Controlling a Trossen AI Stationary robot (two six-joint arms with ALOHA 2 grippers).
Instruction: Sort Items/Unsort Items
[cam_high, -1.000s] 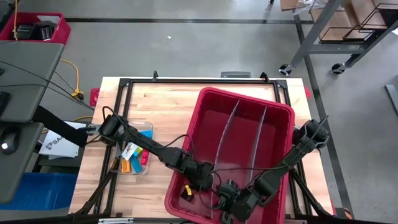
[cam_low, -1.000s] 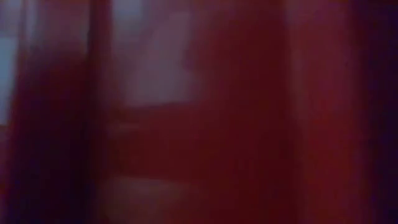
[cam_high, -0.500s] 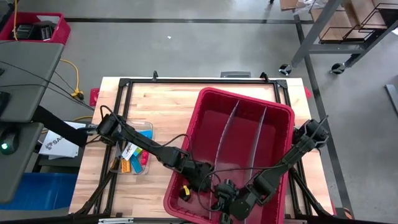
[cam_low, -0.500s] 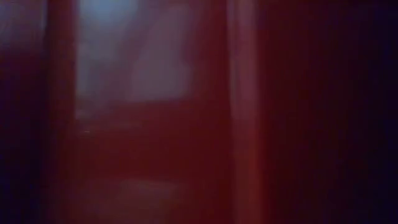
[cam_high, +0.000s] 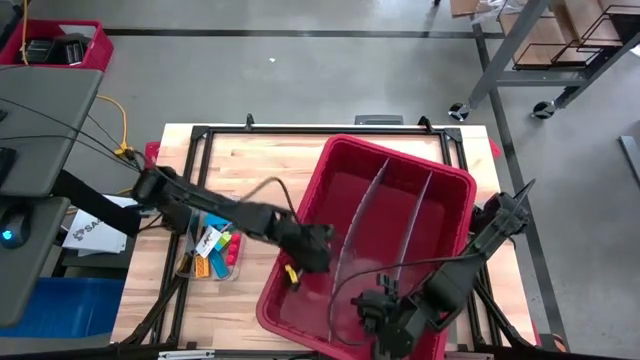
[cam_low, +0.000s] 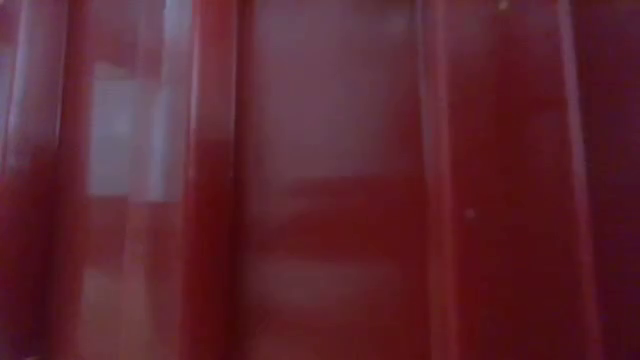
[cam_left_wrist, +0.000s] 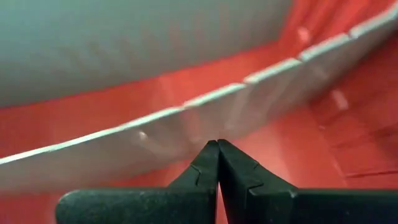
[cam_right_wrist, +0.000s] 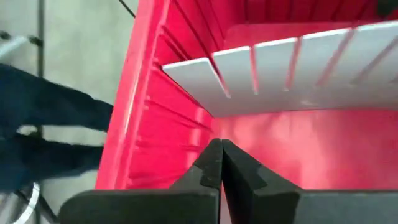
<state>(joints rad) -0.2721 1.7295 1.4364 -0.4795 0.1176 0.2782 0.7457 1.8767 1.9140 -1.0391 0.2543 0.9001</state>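
Observation:
The big red bin (cam_high: 400, 200) with two white dividers (cam_high: 372, 215) fills the table's right half and the whole low view (cam_low: 320, 180). The small yellow-and-black thing by its left wall is part of my left gripper. Items, orange, blue, green and red, lie in a clear tray (cam_high: 214, 250) left of the bin. My left gripper (cam_high: 318, 258) is shut inside the bin. My right gripper (cam_high: 370, 308) is shut inside the bin near its near wall. In both wrist views the fingertips (cam_left_wrist: 217, 144) (cam_right_wrist: 221, 144) meet with nothing between them. My left gripper is inside the bin near its left wall (cam_high: 280, 265), but I cannot tell whether it touches the bin. My right gripper is high over the table close to the near wall (cam_high: 350, 345), and I cannot tell whether it touches the bin.
A black rail frame (cam_high: 200, 135) runs round the wooden tabletop (cam_high: 260, 165). Bare wood shows along the table's far left. The tray sits at the left rail. A grey desk (cam_high: 40, 150) and a blue crate (cam_high: 60, 305) stand off the table's left edge.
Both grippers have risen, staying shut. The left one has also gone toward the table's far-left. The bin has shifted: its near-left corner now stands farther left and it looks raised. The left gripper's yellow part is now farther from the bin's near wall.

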